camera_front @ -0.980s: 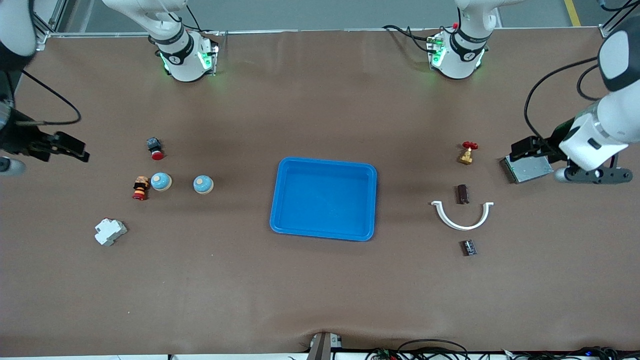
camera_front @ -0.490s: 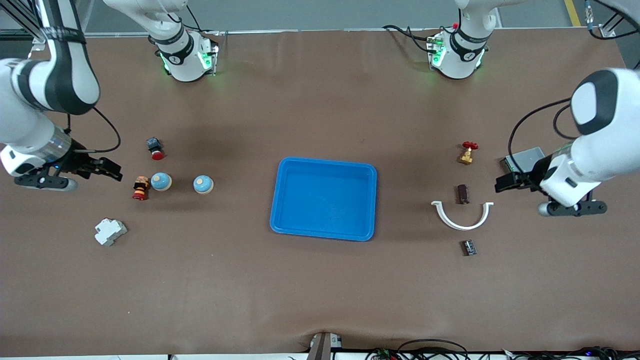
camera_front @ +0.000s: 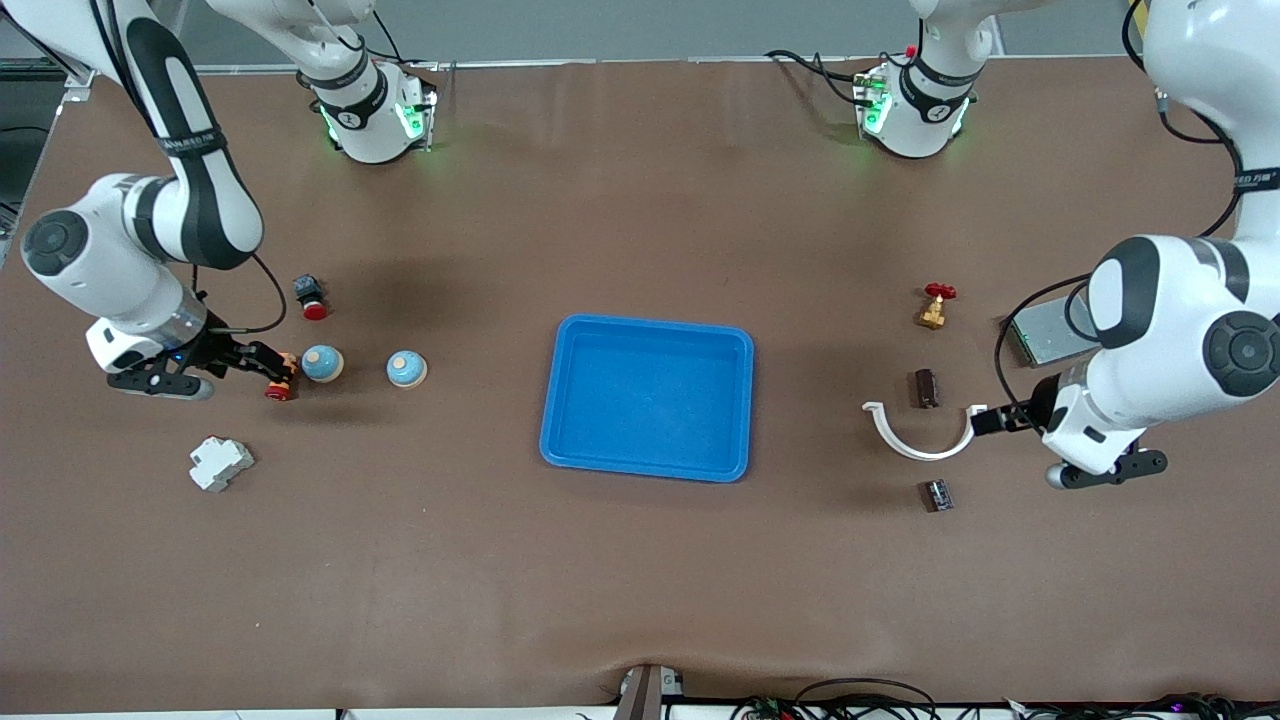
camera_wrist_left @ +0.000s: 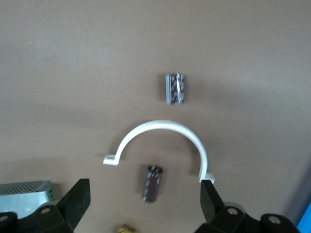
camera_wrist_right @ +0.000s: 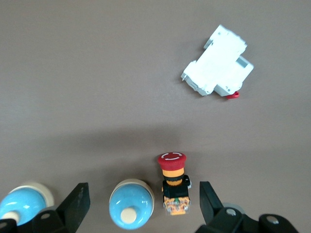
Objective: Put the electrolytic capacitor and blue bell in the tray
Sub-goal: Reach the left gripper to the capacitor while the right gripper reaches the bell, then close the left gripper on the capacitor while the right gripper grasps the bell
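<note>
Front view, no legible writing, left pincer wide open, empty, over white half-ring, right pincer likewise over red button.

I see a brown table with the blue tray at its middle. Toward the right arm's end lie two blue bells, two red push buttons and a white breaker. Toward the left arm's end: a brass valve, two capacitors, a white half-ring, a grey box.
</note>
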Robot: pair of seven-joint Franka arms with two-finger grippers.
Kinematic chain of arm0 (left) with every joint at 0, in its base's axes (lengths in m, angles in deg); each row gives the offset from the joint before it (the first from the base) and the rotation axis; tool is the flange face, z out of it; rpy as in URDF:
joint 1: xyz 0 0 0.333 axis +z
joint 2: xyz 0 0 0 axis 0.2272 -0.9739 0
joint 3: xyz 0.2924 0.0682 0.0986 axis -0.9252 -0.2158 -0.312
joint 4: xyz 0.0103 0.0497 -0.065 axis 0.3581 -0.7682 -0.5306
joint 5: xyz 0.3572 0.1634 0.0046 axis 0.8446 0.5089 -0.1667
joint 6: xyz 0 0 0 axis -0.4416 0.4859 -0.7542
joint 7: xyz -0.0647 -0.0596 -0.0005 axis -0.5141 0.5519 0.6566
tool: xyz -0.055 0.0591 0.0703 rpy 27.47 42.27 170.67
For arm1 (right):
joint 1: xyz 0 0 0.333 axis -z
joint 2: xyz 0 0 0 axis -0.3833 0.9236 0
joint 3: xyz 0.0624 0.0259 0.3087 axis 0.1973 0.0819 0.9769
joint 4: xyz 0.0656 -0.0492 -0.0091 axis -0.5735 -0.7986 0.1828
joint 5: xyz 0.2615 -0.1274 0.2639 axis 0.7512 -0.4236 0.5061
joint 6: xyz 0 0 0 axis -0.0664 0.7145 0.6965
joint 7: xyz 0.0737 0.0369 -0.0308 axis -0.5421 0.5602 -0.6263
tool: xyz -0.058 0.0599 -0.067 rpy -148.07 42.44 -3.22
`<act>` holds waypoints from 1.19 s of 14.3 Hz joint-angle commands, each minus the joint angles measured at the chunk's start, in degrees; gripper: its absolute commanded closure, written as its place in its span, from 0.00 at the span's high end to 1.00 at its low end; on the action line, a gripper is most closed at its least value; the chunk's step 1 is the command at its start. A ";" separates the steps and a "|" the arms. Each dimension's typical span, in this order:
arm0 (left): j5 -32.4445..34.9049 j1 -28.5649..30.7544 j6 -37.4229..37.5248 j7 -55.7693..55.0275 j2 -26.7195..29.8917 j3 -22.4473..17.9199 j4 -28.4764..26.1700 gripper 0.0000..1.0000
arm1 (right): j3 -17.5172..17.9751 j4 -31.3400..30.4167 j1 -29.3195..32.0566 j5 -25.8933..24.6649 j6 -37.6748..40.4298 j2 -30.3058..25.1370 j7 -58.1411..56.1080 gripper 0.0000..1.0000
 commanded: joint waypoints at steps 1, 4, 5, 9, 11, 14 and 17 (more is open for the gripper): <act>1.66 -4.48 -0.27 -4.52 -6.99 -0.45 6.07 1.00 | 0.89 -0.57 0.64 1.32 -3.41 3.02 0.31 1.00; 6.82 -5.55 -2.19 -3.73 -12.45 -0.72 9.16 1.00 | 1.06 -1.01 0.20 1.67 -5.79 5.13 0.39 1.00; 8.24 -5.55 -2.55 -2.86 -13.51 -0.81 9.94 1.00 | 1.15 -1.27 0.11 1.67 -6.06 5.31 1.26 1.00; 8.96 -4.85 -6.58 1.99 -16.06 -0.81 10.30 1.00 | 1.06 -4.26 -3.57 1.67 -10.87 5.49 6.53 1.00; 9.04 -4.85 -9.57 1.72 -17.73 -0.81 10.30 1.00 | 1.06 -4.70 -4.11 1.67 -11.60 5.66 6.99 1.00; 8.87 -4.93 -10.98 1.11 -19.32 -0.81 10.57 1.00 | 1.06 -5.75 -4.11 1.67 -11.94 5.67 6.99 1.00; 8.78 -4.85 -13.79 1.11 -21.16 -0.81 10.66 1.00 | 0.98 -8.56 -3.85 1.59 -15.54 5.58 6.20 1.00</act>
